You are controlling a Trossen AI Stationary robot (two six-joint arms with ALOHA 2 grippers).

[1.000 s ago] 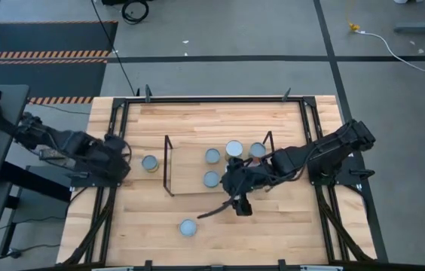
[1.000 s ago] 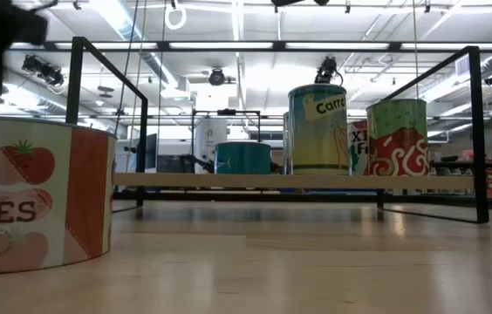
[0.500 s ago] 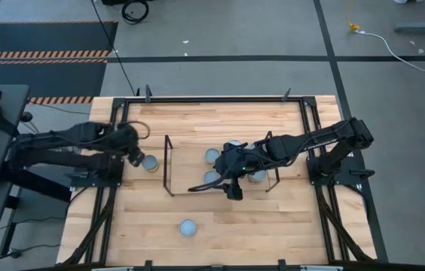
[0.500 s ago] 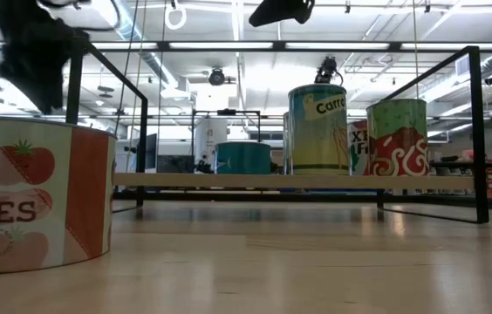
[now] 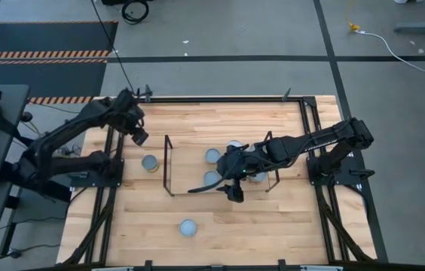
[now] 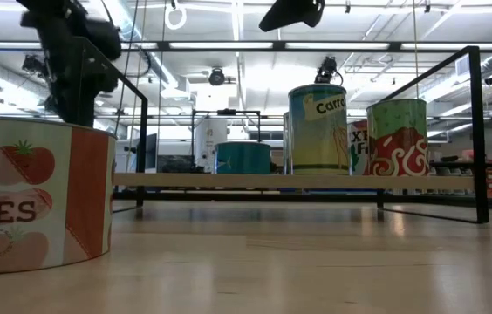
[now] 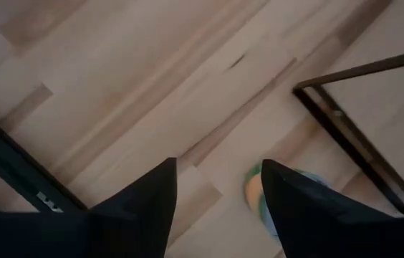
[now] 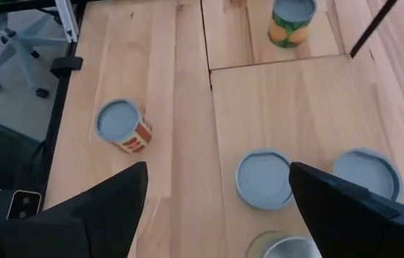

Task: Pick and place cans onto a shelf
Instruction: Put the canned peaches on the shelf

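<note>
Readable in the low view: "Carro" in dark letters on a yellow-and-teal label of the carrot can [image 6: 317,129]; "OES" with drawn tomatoes on the tomato can [image 6: 37,203] closest to the lens; "XI" on a white can [image 6: 358,148] half hidden between the carrot can and a red, green and white swirl-patterned can [image 6: 396,137]; no legible text on a plain teal can [image 6: 242,158] further back.

Standing on the light wood base of the shelf [image 5: 169,165]: 2 cans in plain sight from above, grey tops up, 1 at [image 5: 212,156] and 1 at [image 5: 212,178]; more partly covered by the right arm, count not clear. Off the shelf, on the wooden table [image 5: 152,214]: 1 grey-topped can [image 5: 150,163] just beside the rack's left wire end frame; 1 more can [image 5: 188,227] alone near the front edge, well apart from the rack.

Left gripper [image 5: 139,135] raised near the table's back-left corner, apart from the can beside the rack; fingers [image 7: 148,204] parted with bare wood between them, nothing held. Right gripper [image 5: 233,191] over the shelf's front edge, fingers [image 8: 112,204] spread wide and empty, cans below.
</note>
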